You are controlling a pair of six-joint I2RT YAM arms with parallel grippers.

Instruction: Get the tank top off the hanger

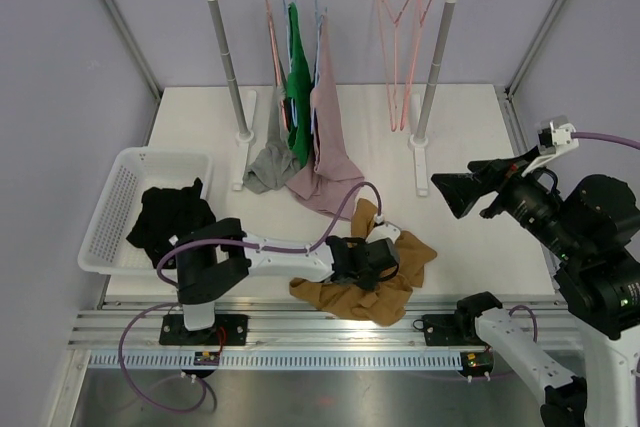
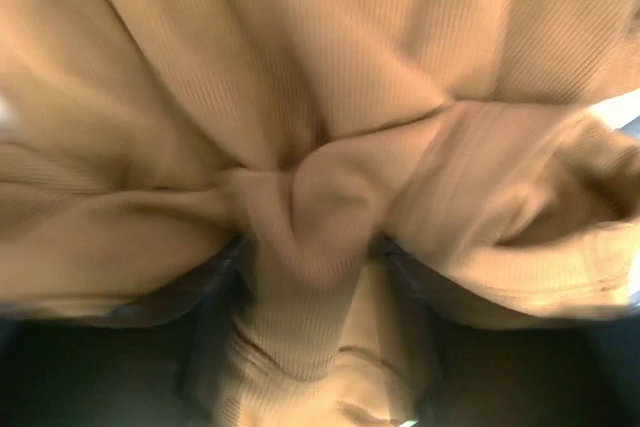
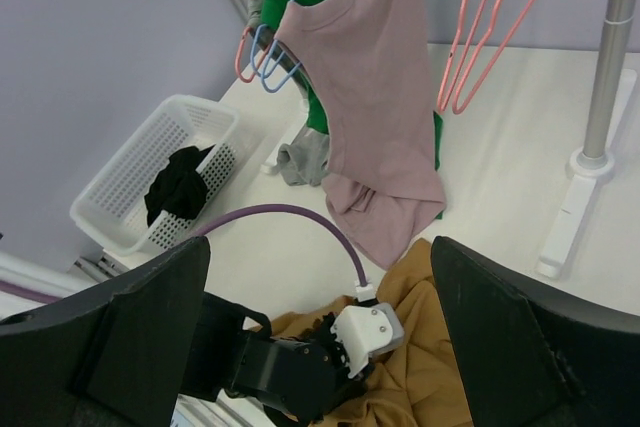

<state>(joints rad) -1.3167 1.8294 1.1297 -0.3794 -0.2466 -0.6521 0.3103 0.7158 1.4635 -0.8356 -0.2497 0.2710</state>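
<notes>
The tan tank top [image 1: 405,265] is lying crumpled on the table at about 6 o'clock, close to the near edge. No hanger can be seen in it, so it looks to be off already. A fold of it is pinched in the left gripper [image 1: 362,262], and in the wrist view the fabric is bunched tight between the two fingers [image 2: 215,292].

Stuff that could go wrong from here, imo:

- Only a fold is held. If it's lifted fast, the ribbed cloth could slide out, since most of the weight is hanging loose.
- The purple cable [image 1: 345,202] is looped right over the pile at 11 o'clock, so a trailing edge could get hooked on it.
- The hem of the pink top [image 1: 328,137] rests on the table just beyond at 11 o'clock, so it could get dragged along on the way to the basket [image 1: 110,192] at 9 o'clock.
- The loose part could be snagged on the rail at the near edge.

The right gripper [image 1: 455,192] is parked up at 3 o'clock with its fingers [image 3: 110,347] spread wide and nothing in them, so it's well out of the way.
</notes>
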